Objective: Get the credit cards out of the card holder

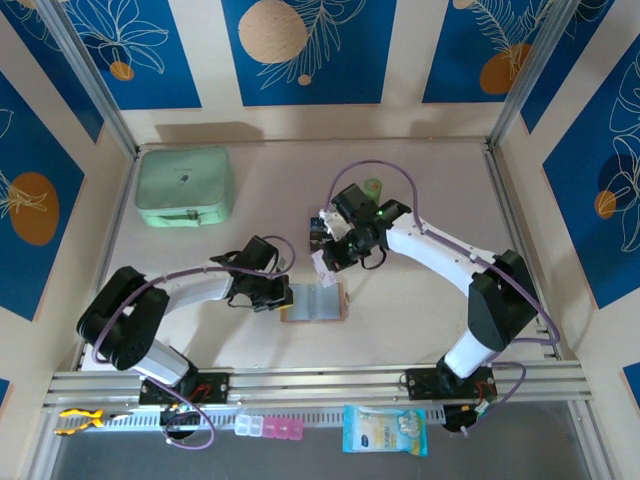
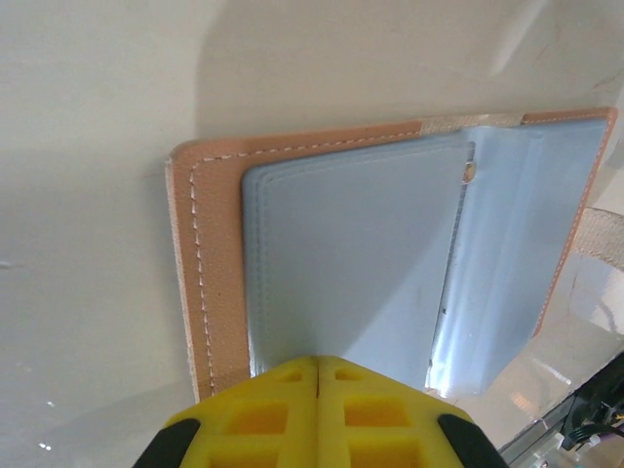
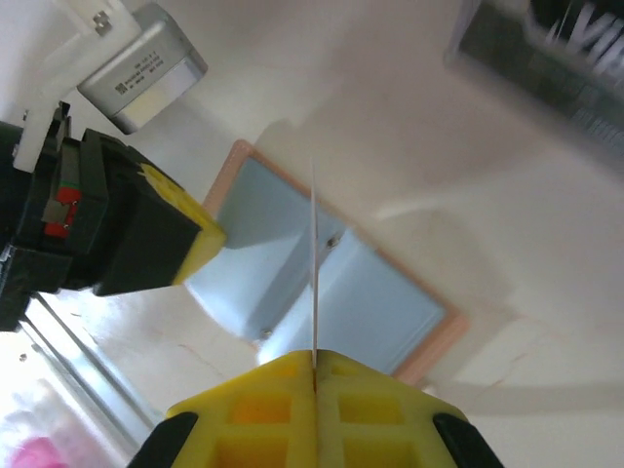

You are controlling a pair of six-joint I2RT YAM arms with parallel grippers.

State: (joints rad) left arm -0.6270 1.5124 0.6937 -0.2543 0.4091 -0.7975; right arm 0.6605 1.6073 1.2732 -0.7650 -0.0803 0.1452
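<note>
**Ann:** The card holder (image 1: 314,301) lies spread open and flat on the table (image 1: 440,180). Its grey-blue pockets face up, and it sits between the two arms toward the front edge.

**Ben:** The left claw (image 2: 317,378) is right on it. The yellow fingers are pressed together with no gap, closed on themselves. The tips are down on the left pocket panel, just inside the tan stitched border.

**Ann:** And the other side?

**Ben:** The right claw (image 3: 314,369) is clamped on a card (image 3: 314,253). From the wrist you see it edge-on (just a thin pale line coming out from between the fingers). It points toward the holder's middle fold.

**Ann:** Is that card touching the pockets?

**Ben:** I can't tell from here. Its far end lines up over the fold, and that's all the angle gives.

**Ann:** From above, the right claw hangs at the holder's far edge and the left claw is at its left edge, so the two are close together.

**Ben:** There's a second card, dark blue (image 1: 318,229). It lies on the table just behind the right claw, apart from the holder.

**Ann:** A mint-green pouch (image 1: 185,186) sits at the back left, well away from everything else.
</note>
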